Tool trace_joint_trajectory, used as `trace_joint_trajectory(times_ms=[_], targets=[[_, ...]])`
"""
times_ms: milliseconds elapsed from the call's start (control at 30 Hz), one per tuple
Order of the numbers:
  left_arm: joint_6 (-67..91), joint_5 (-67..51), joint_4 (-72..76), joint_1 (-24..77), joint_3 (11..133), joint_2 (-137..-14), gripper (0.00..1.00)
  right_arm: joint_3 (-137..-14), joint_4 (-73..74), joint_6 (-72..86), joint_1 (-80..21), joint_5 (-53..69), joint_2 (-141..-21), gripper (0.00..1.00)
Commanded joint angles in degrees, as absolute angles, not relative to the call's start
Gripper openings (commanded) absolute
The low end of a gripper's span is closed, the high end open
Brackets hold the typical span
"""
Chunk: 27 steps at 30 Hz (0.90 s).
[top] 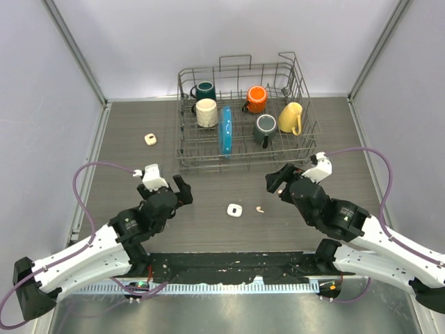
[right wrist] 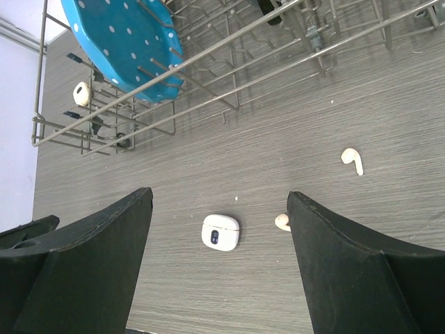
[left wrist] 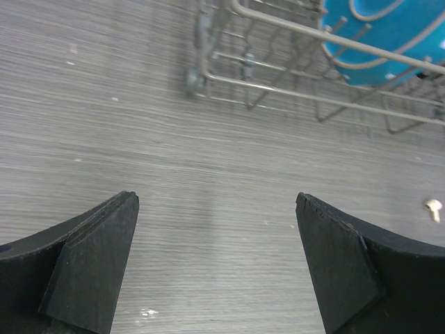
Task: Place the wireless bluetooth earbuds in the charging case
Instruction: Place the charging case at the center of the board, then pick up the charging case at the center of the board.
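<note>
A white charging case (top: 234,210) lies closed on the table in front of the rack; it also shows in the right wrist view (right wrist: 221,232). One cream earbud (top: 260,208) lies just right of it, half hidden by a finger in the right wrist view (right wrist: 281,222). A second earbud (right wrist: 352,159) lies farther off. The left wrist view shows one earbud (left wrist: 434,207) at its right edge. My right gripper (top: 278,186) (right wrist: 219,195) is open and empty, above the table right of the case. My left gripper (top: 179,191) (left wrist: 215,198) is open and empty over bare table, left of the case.
A wire dish rack (top: 243,161) stands at the back, holding a blue plate (top: 225,130) and several mugs: teal (top: 204,90), cream (top: 206,112), orange (top: 256,99). A second cream case (top: 150,139) lies left of the rack.
</note>
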<state>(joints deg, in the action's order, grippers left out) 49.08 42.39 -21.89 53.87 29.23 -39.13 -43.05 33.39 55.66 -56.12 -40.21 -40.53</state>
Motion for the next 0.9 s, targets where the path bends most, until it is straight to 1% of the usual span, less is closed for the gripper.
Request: trace_joint_trajectory(times_ms=[0,67,167,267,433,500,533,567,633,733,767,800,867], targets=[[47.82,54.05,-29.0,53.7,34.44,-38.41,1.0,-43.59,31.11,55.02,-55.9,-41.31,-40.52,0.84],[44.14,54.75,-30.67,53.7,36.81,-38.49,1.0,-43.68,31.03,54.76,-55.9,-41.4,-40.52,0.84],[45.44,58.17,-37.78,53.61,41.99,-39.11,1.0,-43.77,30.94,54.75,-55.9,-41.48,-40.52,0.84],[38.43,57.93,-35.61,51.78,43.68,-38.32,1.0,-43.68,30.41,54.58,-55.9,-41.22,-40.69,0.84],[32.09,45.56,-31.56,41.33,45.26,-38.93,1.0,-44.12,29.36,54.14,-55.9,-40.08,-41.75,0.84],[30.42,41.51,-30.24,35.35,45.88,-40.86,1.0,-44.21,29.36,53.7,-55.81,-39.9,-42.18,0.84],[29.71,36.52,-30.23,33.42,46.31,-41.83,1.0,-44.56,29.44,53.61,-55.81,-39.9,-42.19,0.84],[29.71,34.56,-30.23,29.22,47.28,-44.01,1.0,-44.65,29.36,53.44,-55.81,-39.82,-42.1,0.84],[28.66,31.48,-30.58,25.25,48.68,-46.39,1.0,-44.82,29.71,53.26,-55.81,-39.9,-41.75,0.84],[26.99,26.04,-30.41,16.37,51.76,-49.56,1.0,-44.39,30.58,53.61,-55.81,-40.69,-40.26,0.84],[26.55,20.36,-30.06,14.09,53.07,-50.27,1.0,-44.12,30.67,53.53,-55.81,-40.95,-39.64,0.84],[26.54,18.04,-29.88,9.1,53.78,-52.27,1.0,-43.95,30.67,53.53,-55.81,-41.13,-39.2,0.84],[27.24,14.17,-30.32,5.29,56.06,-54.92,1.0,-43.59,30.67,53.0,-55.81,-41.22,-38.41,0.83]])
